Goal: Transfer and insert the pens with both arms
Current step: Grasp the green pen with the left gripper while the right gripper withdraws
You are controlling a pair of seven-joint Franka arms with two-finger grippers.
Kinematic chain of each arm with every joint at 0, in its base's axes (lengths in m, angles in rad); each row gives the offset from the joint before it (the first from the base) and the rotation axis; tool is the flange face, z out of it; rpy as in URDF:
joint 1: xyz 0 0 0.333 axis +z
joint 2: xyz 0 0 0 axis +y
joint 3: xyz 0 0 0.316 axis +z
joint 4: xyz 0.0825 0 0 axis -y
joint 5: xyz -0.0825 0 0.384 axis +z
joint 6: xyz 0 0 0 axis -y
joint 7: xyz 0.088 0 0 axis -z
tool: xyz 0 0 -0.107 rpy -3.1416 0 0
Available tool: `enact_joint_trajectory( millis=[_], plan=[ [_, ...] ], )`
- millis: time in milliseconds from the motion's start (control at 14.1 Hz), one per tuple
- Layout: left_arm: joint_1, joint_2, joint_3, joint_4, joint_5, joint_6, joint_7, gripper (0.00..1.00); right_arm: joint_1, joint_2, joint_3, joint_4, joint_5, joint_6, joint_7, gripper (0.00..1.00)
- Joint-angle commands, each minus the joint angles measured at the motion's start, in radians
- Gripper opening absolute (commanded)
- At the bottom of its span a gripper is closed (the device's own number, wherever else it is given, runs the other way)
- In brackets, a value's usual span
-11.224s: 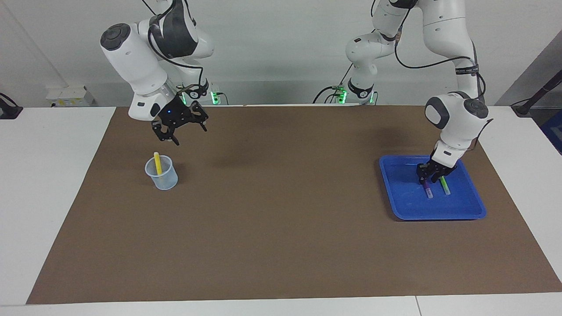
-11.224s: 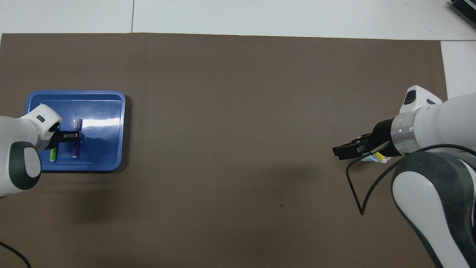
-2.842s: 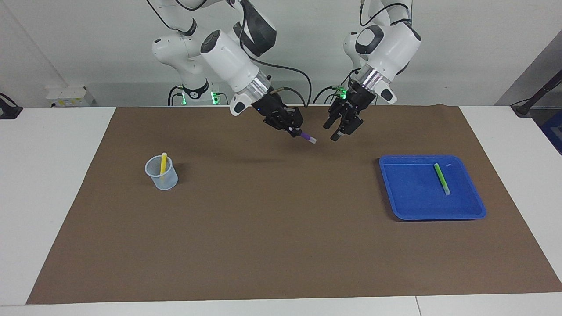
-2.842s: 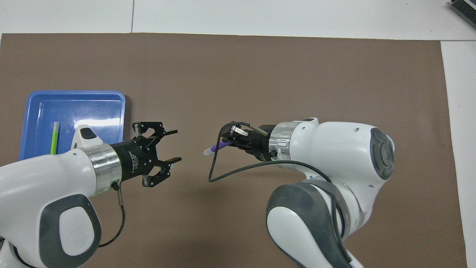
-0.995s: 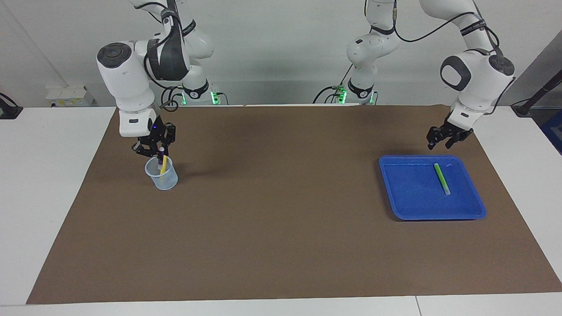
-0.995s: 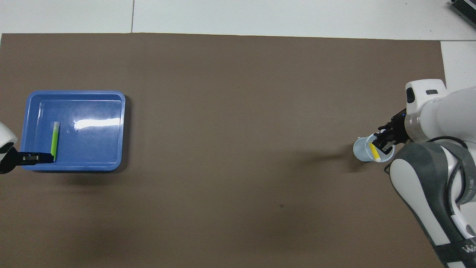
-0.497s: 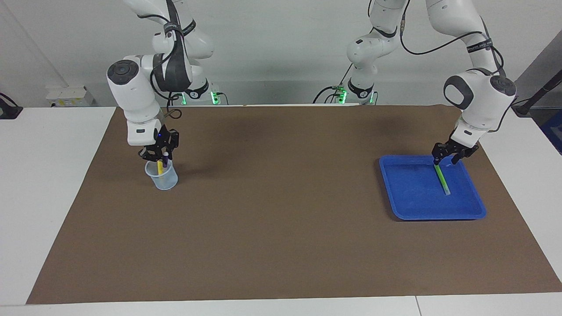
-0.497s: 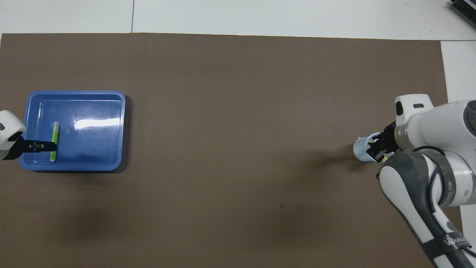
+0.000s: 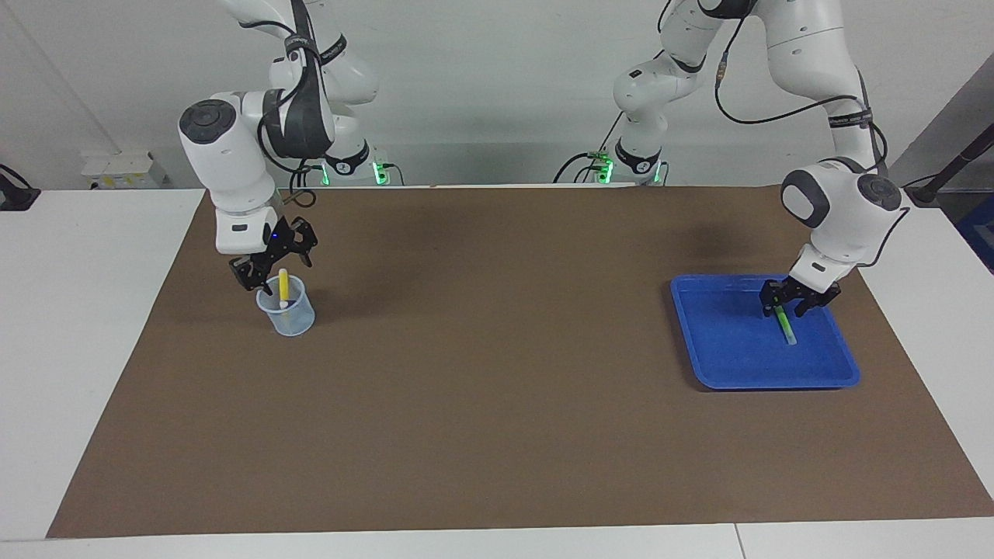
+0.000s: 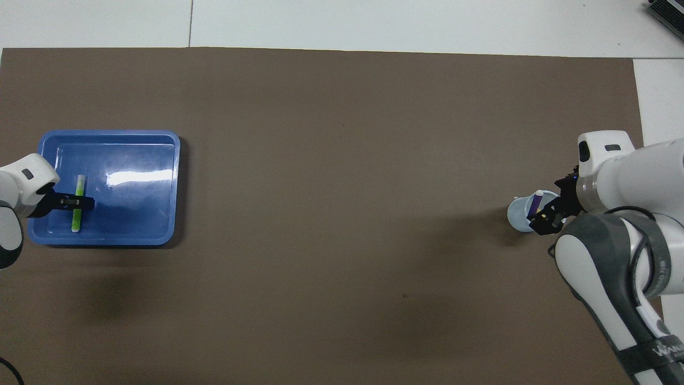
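The right gripper [image 9: 273, 268] hangs just above the small clear plastic cup [image 9: 286, 314], jaws spread and empty; under them the yellow pen [image 9: 283, 286] and purple pen [image 10: 536, 203] stand in the cup. The left gripper [image 9: 797, 299] is down in the shallow blue plastic tray [image 9: 722, 365], jaws spread astride the bright green pen [image 9: 785, 324], which lies flat.

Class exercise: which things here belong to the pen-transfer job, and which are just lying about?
Job: green pen in blue tray, left hand over it; yellow pen and purple pen in clear cup, under right hand.
Lying about: white box at the right arm's end; brown mat.
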Motion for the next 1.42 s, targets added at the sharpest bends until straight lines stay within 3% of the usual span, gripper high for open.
enact_joint_trajectory(
  millis=[0,497,781,1137,1350],
  plan=[
    [0.01,0.014,-0.006,0.019,0.018,0.01,0.014,0.69,-0.012,-0.009,0.016,0.098,0.045,-0.11,-0.002,1.0],
    [0.012,0.037,-0.006,0.016,0.018,0.043,0.014,0.47,0.029,-0.04,0.039,0.142,0.148,-0.229,0.197,1.0],
    [0.01,0.037,-0.006,0.012,0.018,0.046,0.014,0.0,0.052,-0.04,0.041,0.142,0.151,-0.227,0.388,1.0],
    [-0.002,0.035,-0.008,0.016,0.018,0.025,-0.003,0.0,0.112,-0.043,0.042,0.139,0.205,-0.221,0.63,1.0],
    [-0.022,0.028,-0.013,0.059,0.016,-0.061,-0.099,0.0,0.137,-0.044,0.042,0.139,0.235,-0.221,0.719,1.0]
  ],
)
